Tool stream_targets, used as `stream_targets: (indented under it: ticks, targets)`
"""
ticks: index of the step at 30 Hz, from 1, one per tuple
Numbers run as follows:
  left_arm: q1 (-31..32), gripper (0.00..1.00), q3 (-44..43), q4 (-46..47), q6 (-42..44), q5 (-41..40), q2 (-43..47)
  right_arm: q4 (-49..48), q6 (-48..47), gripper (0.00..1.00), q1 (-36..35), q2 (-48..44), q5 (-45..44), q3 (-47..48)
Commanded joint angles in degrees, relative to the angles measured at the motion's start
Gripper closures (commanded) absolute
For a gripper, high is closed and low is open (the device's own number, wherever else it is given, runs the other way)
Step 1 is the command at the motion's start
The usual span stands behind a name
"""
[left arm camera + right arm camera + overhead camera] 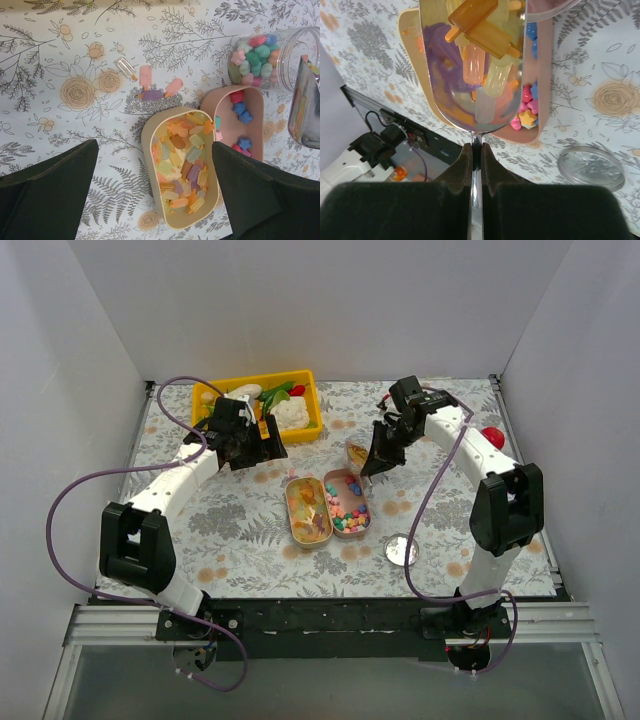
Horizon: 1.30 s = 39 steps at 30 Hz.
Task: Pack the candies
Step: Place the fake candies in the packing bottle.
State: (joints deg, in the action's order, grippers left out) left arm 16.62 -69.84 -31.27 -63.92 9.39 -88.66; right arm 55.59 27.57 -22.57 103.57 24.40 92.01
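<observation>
Two oval boxes sit side by side at mid-table. The tan box (pixel 307 510) (pixel 182 165) holds translucent yellow-orange popsicle candies. The pink box (pixel 347 502) (pixel 241 117) holds pastel star candies (pixel 529 111). My right gripper (pixel 379 462) (pixel 476 159) is shut on the handle of a metal scoop (pixel 357 454) (pixel 472 65), which is loaded with popsicle candies and held up behind the pink box. My left gripper (pixel 258 450) (pixel 155 150) is open and empty, hovering to the left of the tan box's far end. A few candies (pixel 150 87) lie loose on the cloth.
A clear jar (pixel 267 55) of pastel candies lies on its side behind the pink box. A round lid (pixel 401 550) (pixel 590 167) lies front right. A yellow tray (pixel 262 386) of toy vegetables stands at the back left. A red ball (pixel 492 436) sits at right.
</observation>
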Motion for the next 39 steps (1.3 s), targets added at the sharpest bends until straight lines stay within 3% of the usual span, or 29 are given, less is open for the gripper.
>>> stream_targets:
  ticks: [1, 21, 29, 39]
  targets:
    - [-0.3, 0.02, 0.0, 0.2, 0.4, -1.0, 1.0, -0.6, 2.2, 0.99, 0.9, 1.2, 7.8, 1.5]
    - [-0.3, 0.02, 0.8, 0.6, -0.6, -1.8, 2.2, -8.0, 13.9, 0.99, 6.5, 1.1, 23.1, -4.8]
    - [-0.3, 0.02, 0.7, 0.6, -0.9, -1.8, 2.1, -9.5, 16.4, 0.99, 7.1, 0.7, 25.2, -5.6]
    - [-0.3, 0.02, 0.8, 0.3, -1.0, -1.8, 2.7, -21.0, 26.6, 0.99, 8.9, -3.0, 28.2, -13.5]
